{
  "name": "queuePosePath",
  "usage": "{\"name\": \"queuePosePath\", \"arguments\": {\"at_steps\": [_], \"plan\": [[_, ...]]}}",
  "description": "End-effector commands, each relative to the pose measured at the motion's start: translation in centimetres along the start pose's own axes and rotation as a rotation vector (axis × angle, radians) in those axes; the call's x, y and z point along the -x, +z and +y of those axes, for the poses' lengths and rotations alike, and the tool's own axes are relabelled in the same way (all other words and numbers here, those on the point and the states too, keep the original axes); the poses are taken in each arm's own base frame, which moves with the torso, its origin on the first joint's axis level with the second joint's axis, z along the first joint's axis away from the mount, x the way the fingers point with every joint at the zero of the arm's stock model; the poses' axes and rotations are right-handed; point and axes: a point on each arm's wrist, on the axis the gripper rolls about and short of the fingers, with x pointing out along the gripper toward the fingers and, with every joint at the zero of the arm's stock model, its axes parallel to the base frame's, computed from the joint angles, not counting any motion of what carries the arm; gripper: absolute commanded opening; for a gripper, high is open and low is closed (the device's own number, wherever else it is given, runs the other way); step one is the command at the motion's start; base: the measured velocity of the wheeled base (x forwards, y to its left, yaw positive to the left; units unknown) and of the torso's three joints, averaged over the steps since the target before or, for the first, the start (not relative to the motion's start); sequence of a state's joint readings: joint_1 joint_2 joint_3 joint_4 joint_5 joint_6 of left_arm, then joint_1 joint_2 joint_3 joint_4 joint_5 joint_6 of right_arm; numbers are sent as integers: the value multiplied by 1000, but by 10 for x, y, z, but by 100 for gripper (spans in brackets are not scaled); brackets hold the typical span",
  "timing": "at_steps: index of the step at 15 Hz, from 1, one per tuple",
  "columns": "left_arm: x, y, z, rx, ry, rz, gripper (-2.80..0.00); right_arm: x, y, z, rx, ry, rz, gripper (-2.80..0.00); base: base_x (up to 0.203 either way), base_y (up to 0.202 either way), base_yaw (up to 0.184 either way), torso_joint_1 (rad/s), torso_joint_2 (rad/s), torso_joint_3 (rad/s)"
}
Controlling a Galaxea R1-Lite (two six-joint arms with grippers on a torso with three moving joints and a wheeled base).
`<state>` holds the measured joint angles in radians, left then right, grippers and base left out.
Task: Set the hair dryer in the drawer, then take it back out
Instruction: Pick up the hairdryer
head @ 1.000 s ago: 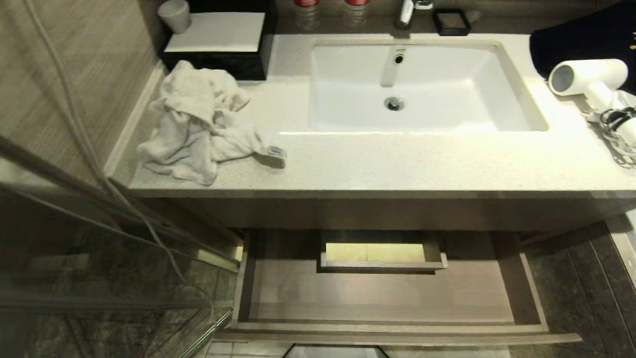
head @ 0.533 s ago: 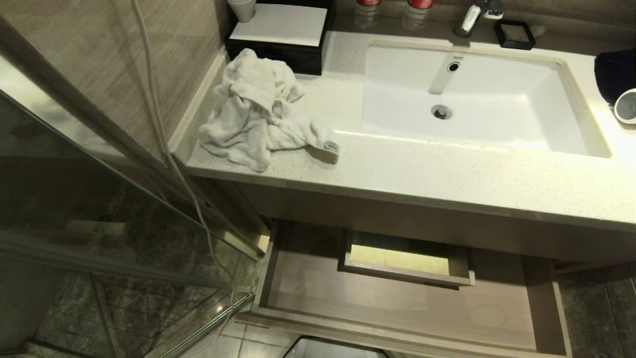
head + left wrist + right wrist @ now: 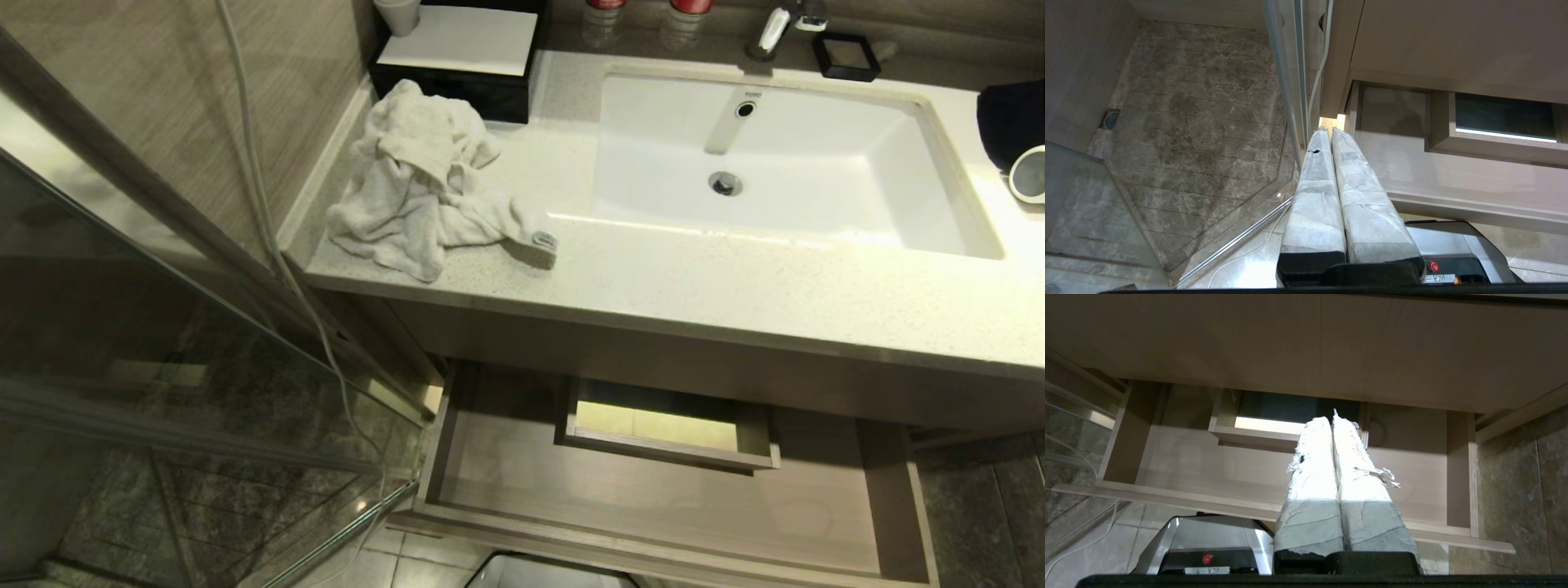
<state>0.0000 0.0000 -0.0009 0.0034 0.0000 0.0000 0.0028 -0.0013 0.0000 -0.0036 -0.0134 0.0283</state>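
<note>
Nothing is moving between the half-second-old head frame and now; against the one-second frame my whole head view is sitting shifted, so that's the camera, not the objects. I'm seeing the counter running across the top with the white sink set in it. Below it the drawer is standing pulled open, nothing lying inside, boxed cut-out at mid-back. A glass shower panel is taking up the left side. A crumpled white towel is lying on the counter left of the sink, just in front of a black box. The hair dryer is sitting on the counter at the far right edge of the head view, only its round barrel end showing, well apart from the drawer. My left gripper is hanging low by the drawer's left front corner, fingers pressed together, holding nothing. My right gripper is hanging in front of the open drawer, fingers together too, empty.
</note>
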Motion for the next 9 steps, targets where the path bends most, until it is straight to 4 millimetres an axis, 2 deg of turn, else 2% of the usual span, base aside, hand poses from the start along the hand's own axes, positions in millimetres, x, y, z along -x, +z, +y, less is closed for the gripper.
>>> {"name": "queuePosePath", "arguments": {"at_steps": [1,2,4,9], "plan": [[0,0,0,0,0,-2,-280,0,0,0,1,0,0,-280,0,0,0,170,-320,-147],[0,0,0,0,0,0,-280,0,0,0,1,0,0,-280,0,0,0,150,-306,-145],[0,0,0,0,0,-3,-280,0,0,0,-1,0,0,-280,6,5,-103,160,-317,-157],[0,0,0,0,0,-1,-280,0,0,0,-1,-1,0,-280,1,9,-170,139,-270,-137]]}}
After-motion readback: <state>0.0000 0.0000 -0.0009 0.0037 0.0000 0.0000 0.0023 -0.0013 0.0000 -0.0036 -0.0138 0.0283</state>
